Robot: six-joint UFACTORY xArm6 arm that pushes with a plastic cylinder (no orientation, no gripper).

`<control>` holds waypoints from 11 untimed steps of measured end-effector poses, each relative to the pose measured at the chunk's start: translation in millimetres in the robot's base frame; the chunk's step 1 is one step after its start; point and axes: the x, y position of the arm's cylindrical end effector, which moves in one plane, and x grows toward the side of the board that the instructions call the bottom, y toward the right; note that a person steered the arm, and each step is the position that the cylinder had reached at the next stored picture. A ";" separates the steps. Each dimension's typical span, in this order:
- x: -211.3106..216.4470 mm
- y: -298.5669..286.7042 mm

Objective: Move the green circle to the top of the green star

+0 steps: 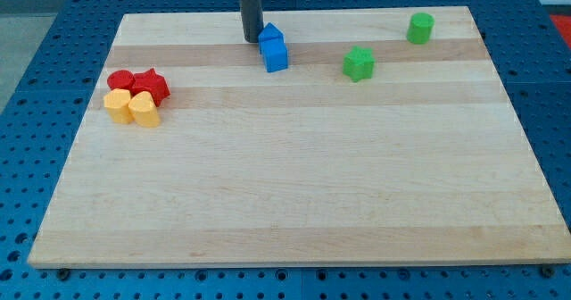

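The green circle (420, 28) stands near the view's top right on the wooden board (294, 202). The green star (359, 63) lies below and to the left of it, a short gap apart. My tip (252, 38) rests on the board at the view's top centre, far left of both green blocks. It sits right beside the farther of two blue blocks (274, 48) that touch each other.
At the view's left a tight cluster holds a red circle (120, 79), a red star (152, 86), a yellow hexagon-like block (117, 104) and a yellow rounded block (144, 109). The blue perforated table (36, 112) surrounds the board.
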 end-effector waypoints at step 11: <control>78.2 278.3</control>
